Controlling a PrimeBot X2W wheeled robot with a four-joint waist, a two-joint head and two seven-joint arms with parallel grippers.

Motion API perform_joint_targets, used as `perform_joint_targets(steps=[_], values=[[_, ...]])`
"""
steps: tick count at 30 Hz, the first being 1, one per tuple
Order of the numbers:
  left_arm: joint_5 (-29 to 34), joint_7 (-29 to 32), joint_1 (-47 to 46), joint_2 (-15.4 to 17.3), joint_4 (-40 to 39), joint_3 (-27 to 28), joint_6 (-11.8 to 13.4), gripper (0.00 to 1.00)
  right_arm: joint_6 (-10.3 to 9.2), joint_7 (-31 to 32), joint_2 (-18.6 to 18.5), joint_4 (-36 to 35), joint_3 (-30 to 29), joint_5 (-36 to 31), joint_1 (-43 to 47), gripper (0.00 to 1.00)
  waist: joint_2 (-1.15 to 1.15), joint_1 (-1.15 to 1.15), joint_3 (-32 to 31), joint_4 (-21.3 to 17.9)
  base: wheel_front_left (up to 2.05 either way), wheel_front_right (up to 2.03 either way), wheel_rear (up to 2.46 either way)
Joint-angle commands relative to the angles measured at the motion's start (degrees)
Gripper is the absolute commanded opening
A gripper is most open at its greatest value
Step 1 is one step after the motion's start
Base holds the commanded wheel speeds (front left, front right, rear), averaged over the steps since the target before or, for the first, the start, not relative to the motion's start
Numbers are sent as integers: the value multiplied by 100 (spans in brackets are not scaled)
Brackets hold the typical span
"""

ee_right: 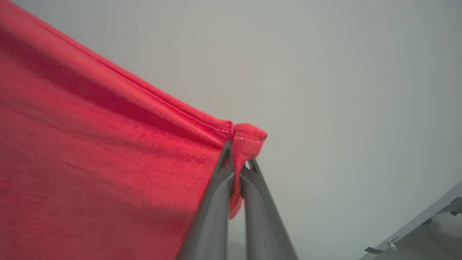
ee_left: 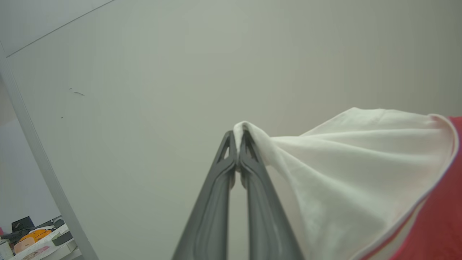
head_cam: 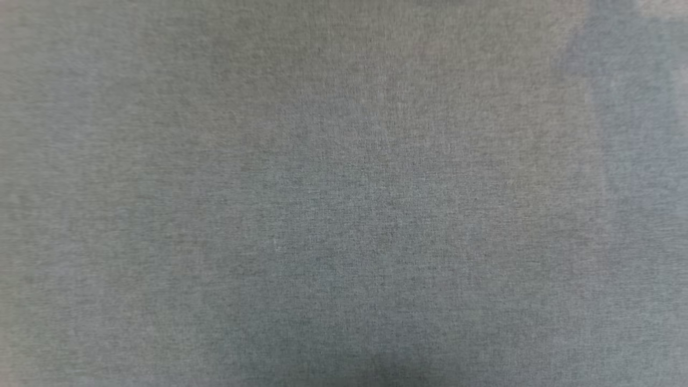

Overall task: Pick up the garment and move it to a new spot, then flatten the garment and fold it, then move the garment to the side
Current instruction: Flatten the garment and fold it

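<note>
Left fingers [ee_left: 213, 202] pinched shut on just the white sleeve tip, shirt [ee_left: 343, 162] stretching off toward 4 o'clock. Right fingers [ee_right: 214, 209] shut on a red hem corner, cloth running to 9. Both bites are thin. A hard tug or swing could slip one, and the shirt would drop lopsided.

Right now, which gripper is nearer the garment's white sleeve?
Left. The left gripper is shut on the white sleeve itself; the right gripper pinches a red hemmed corner of the garment.
</note>
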Motion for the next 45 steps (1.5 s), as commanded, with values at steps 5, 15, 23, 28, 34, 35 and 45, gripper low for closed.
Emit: perform_joint_targets(steps=[5,15,23,28,34,35,45], values=[[164,-394,-1056,-167,1413,-25,20,0,-11,-758,614,1284,-17,-566,-1089,0,68,-2,789,-242,0,0,0],[45,-1331,-1415,-554,2731,-383,19,0,-11,-2072,1431,3042,-235,-1302,-1990,0,68,-2,1158,-127,0,0,0],[-215,-1401,-5,-702,2318,-301,19,0,-11,-2675,1666,3464,193,-1360,-1539,0,68,-2,1142,52,0,0,0],[-178,-1402,1122,-814,1652,117,22,0,-11,-3004,1656,3612,461,-1189,-1119,0,68,-2,882,155,0,0,0],[-43,-1403,2793,-1012,1069,454,26,0,-11,-3350,1683,3684,1008,-879,-264,0,68,-2,237,274,0,0,0],[-26,-1403,3123,-1033,984,509,27,0,-11,-3391,1684,3679,1136,-831,-72,0,68,-2,104,287,0,0,0],[-135,-1403,5972,-1050,519,652,30,0,-11,-3417,1435,3628,2127,-293,1819,0,68,-2,-1103,458,0,0,0]])
